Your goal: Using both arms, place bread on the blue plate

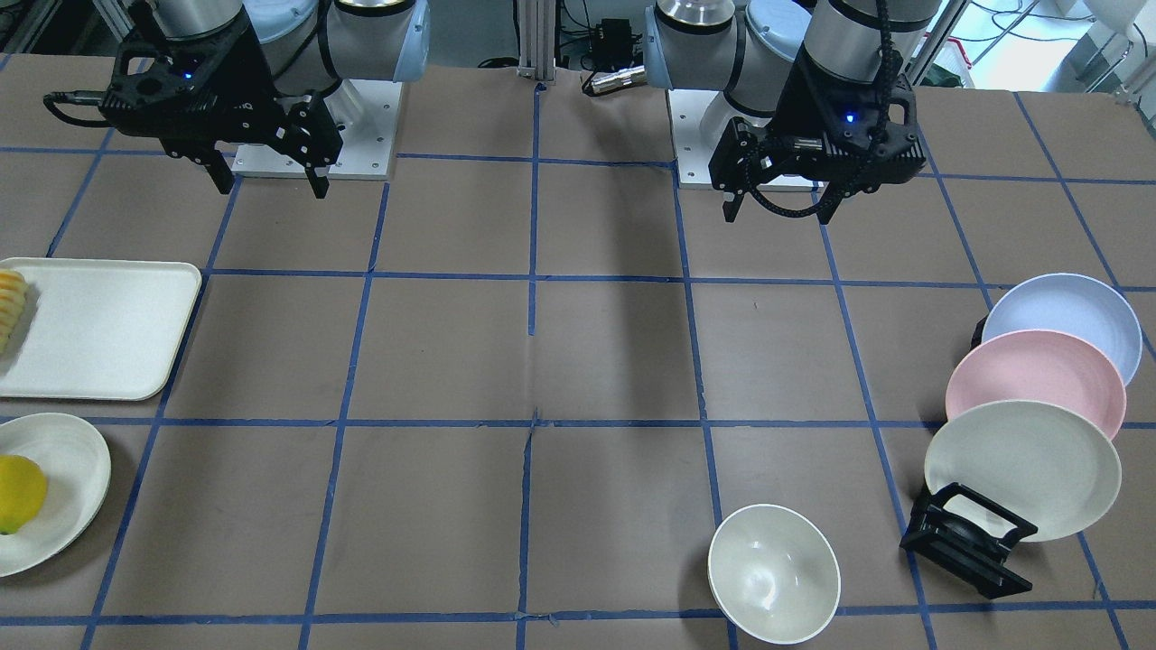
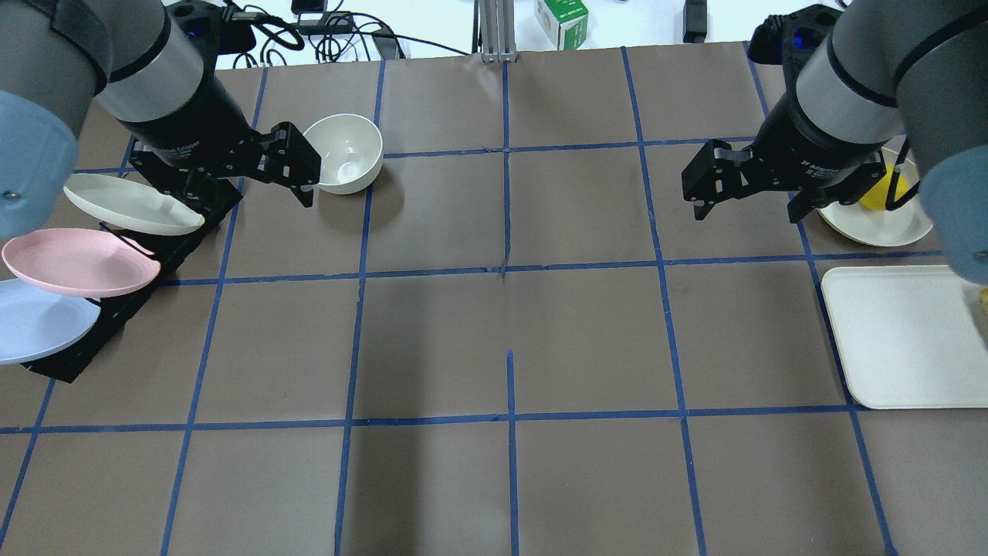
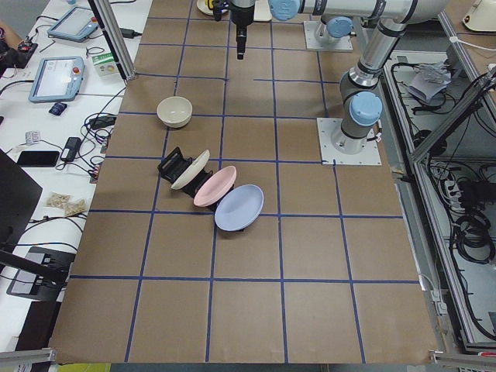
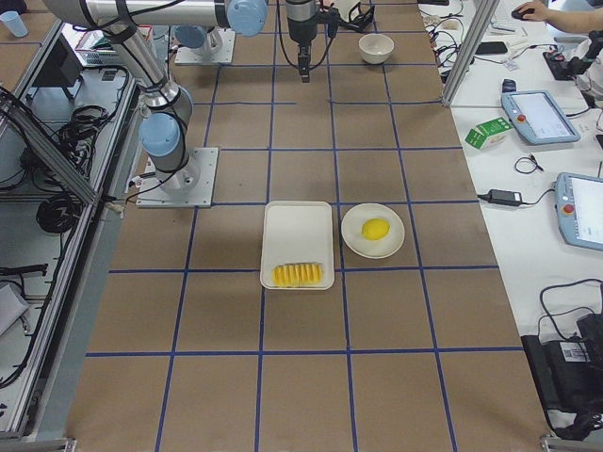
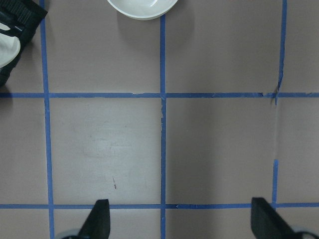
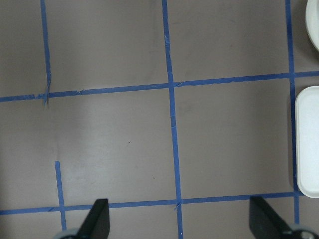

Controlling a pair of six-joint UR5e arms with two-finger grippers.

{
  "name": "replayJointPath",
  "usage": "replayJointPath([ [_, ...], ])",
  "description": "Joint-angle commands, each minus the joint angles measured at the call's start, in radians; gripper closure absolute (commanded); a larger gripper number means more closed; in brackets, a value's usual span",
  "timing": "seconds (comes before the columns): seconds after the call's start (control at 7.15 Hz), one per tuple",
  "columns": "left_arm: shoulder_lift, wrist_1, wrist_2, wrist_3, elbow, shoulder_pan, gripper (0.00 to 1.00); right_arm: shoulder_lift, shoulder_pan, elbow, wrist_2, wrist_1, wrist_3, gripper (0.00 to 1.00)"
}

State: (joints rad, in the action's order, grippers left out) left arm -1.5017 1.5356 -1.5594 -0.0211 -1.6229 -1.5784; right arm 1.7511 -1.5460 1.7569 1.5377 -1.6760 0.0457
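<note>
The bread (image 4: 298, 275), a ridged yellow-orange loaf, lies at one end of a white tray (image 4: 297, 231); in the front view the bread (image 1: 11, 307) is cut by the left edge. The blue plate (image 1: 1066, 316) leans in a black rack (image 1: 966, 542), also in the overhead view (image 2: 38, 324) and the left side view (image 3: 239, 208). My left gripper (image 1: 778, 212) hangs open and empty above the table, near the rack (image 2: 247, 193). My right gripper (image 1: 271, 183) (image 2: 749, 210) hangs open and empty, apart from the tray. Both wrist views show bare table between wide-spread fingertips (image 5: 99, 221) (image 6: 99, 219).
A pink plate (image 1: 1039, 379) and an off-white plate (image 1: 1025, 465) stand in the same rack in front of the blue one. A white bowl (image 1: 774, 573) sits near the rack. A yellow lemon (image 1: 18, 492) lies on an off-white plate (image 1: 72, 451) beside the tray.
</note>
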Motion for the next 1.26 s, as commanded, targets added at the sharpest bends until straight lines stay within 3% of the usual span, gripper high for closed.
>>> replayJointPath([
  [0.0,0.0,0.001,-0.001,0.003,-0.002,0.003,0.0,-0.004,0.004,0.003,0.001,0.012,0.002,0.0],
  [0.7,0.034,0.038,-0.027,0.14,-0.005,0.168,0.0,-0.033,0.033,0.0,0.013,0.022,-0.001,0.0],
  [0.98,0.043,0.124,-0.08,0.355,-0.012,0.3,0.0,-0.031,0.203,0.003,0.013,0.027,-0.105,0.0],
  [1.12,0.05,0.173,-0.08,0.359,-0.015,0.39,0.0,-0.033,0.278,0.006,0.019,0.019,-0.251,0.0],
])
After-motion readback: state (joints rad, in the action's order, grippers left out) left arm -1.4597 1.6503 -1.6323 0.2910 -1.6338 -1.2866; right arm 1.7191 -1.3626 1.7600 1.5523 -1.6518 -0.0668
